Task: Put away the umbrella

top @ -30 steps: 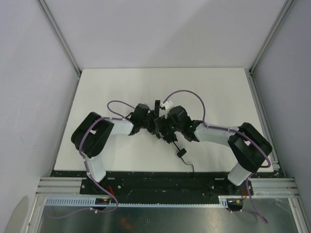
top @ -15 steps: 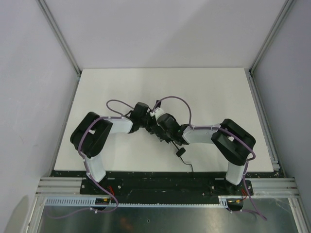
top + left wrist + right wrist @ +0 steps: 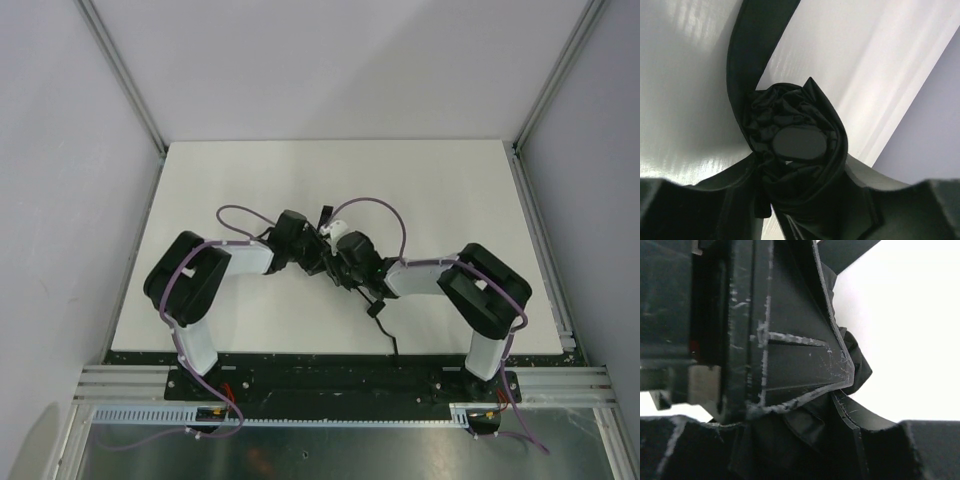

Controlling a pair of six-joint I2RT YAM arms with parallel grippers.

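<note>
**Both grippers met over the bundled umbrella at mid-table**

Left gripper (image 3: 800,202) first: from its wrist camera I saw its two fingers on either side of the umbrella (image 3: 807,107), the black fabric filling the gap between them, but I read it as opening around the bundle. The oval end cap (image 3: 799,143) faced almost straight into that lens. From that I judged the umbrella's long axis to run roughly along the gripper's own line of sight, not across it. A wide black band (image 3: 752,45) curled away from the bundle over the white table (image 3: 685,100).

Right gripper (image 3: 800,452) sat hard against the left one. Its camera was mostly filled by the other gripper's scratched housing (image 3: 790,340), with crumpled fabric between its fingers at the bottom of the view. I could not tell whether those fingers were pressing the cloth or only bracketing it.

From above, the two wrists met near the middle of the table and hid most of the umbrella. Only a thin black cord (image 3: 388,330) trailed toward the near edge, on the right arm's side. Both arms were equally close, so I judged the coming move to turn on which end each one was at.
</note>
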